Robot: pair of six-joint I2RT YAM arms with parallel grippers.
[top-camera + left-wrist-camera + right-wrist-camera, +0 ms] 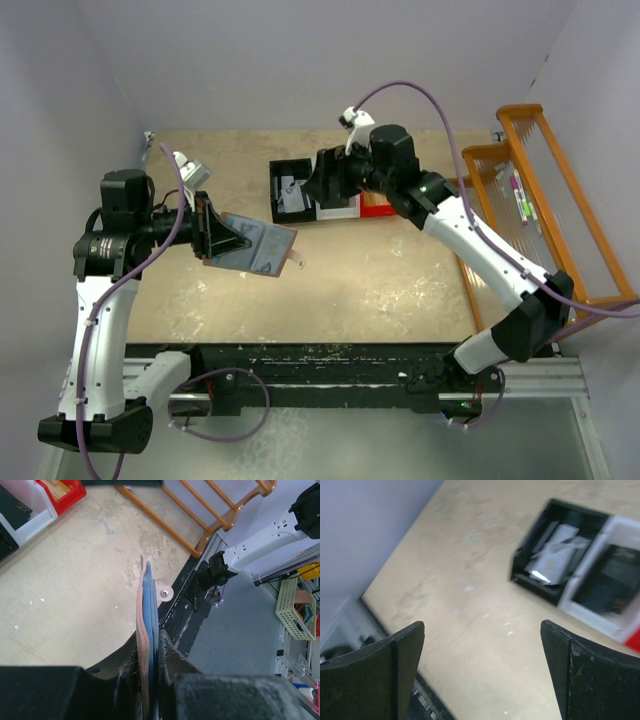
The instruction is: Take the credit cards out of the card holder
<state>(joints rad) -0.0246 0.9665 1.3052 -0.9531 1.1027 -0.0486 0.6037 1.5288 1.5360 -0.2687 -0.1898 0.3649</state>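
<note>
My left gripper (215,240) is shut on the card holder (258,246) and holds it open above the table, blue-grey inside facing up, snap tab (298,262) at its right end. In the left wrist view the holder (146,625) stands edge-on between the fingers, pink outside on the left and blue layers on the right, with my left gripper (152,680) clamped on it. I cannot tell whether cards are in its slots. Several grey credit cards (290,190) lie in a black bin (277,210). My right gripper (312,185) hovers open and empty beside that bin; the cards (555,550) show beyond my right gripper (481,627).
A white bin (338,212) holding a dark object and a red bin (377,208) stand right of the black bin. An orange wooden rack (540,190) runs along the right side of the table. Walls close in the back and left.
</note>
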